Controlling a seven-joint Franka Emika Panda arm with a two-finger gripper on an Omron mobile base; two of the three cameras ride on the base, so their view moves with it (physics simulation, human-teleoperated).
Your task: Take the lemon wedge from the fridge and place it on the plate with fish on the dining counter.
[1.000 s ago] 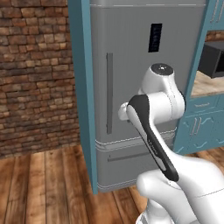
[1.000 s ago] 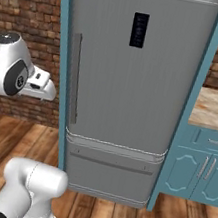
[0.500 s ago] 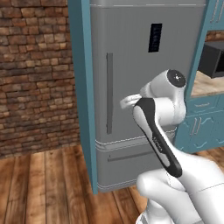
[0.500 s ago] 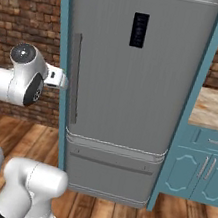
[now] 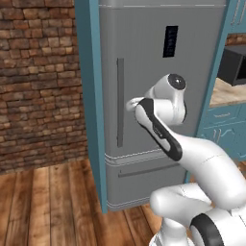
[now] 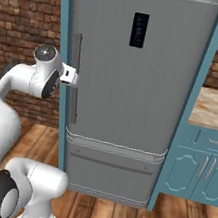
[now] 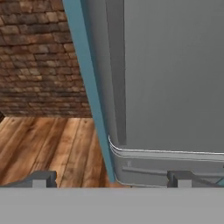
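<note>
The tall grey fridge (image 5: 158, 125) (image 6: 126, 109) (image 7: 175, 78) stands with its door closed, black display panel (image 6: 139, 30) high on the front. Its long vertical handle (image 5: 120, 91) (image 6: 72, 107) (image 7: 116, 74) runs down the door's left side. My gripper (image 5: 129, 104) (image 6: 71, 76) (image 7: 111, 179) is open just short of the handle, about mid-height. In the hand view the handle rises between the two widely spread fingertips (image 7: 41, 178). The lemon wedge is hidden behind the closed door. The plate and the dining counter are out of view.
A teal side panel (image 5: 91, 105) (image 7: 87, 87) flanks the fridge on the left, then a brick wall (image 5: 38, 81) and wooden floor (image 5: 53, 202). To the right are a wall counter with teal cabinets (image 6: 207, 169) and a dark microwave (image 5: 235, 65).
The arm has moved a short way toward the fridge, bringing the hand closer to the door handle. The fridge stays closed.
</note>
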